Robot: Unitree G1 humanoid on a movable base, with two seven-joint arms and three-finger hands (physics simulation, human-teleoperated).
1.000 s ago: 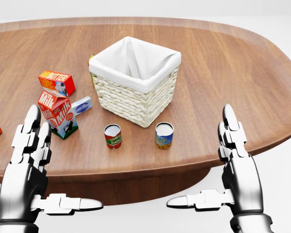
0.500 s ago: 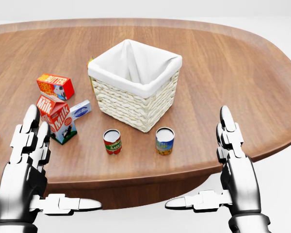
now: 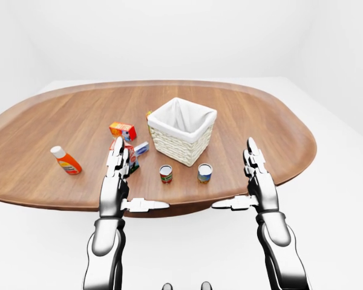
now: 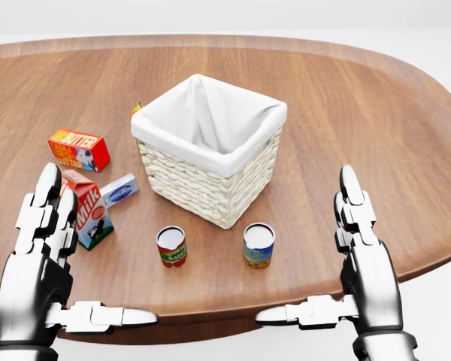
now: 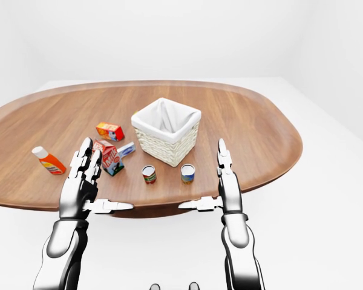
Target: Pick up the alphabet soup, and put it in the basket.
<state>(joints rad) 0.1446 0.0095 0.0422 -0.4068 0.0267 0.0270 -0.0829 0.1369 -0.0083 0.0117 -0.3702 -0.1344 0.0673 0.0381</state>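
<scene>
both hands, left hand and right hand, hang empty with fingers spread. alphabet soup can sits beside a red-green can, just below the wicker basket. milk carton and butter box off left.

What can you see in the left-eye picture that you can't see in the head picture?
Only the left-eye view shows the orange bottle with a white cap lying far left on the table, the whole oval wooden table, and the white floor and walls around it.

Only the head view shows the words on the red-and-white milk carton and the orange butter box clearly enough to read.

Both show the white-lined woven basket, the red can, the blue-and-yellow can, the open left hand and open right hand.
</scene>
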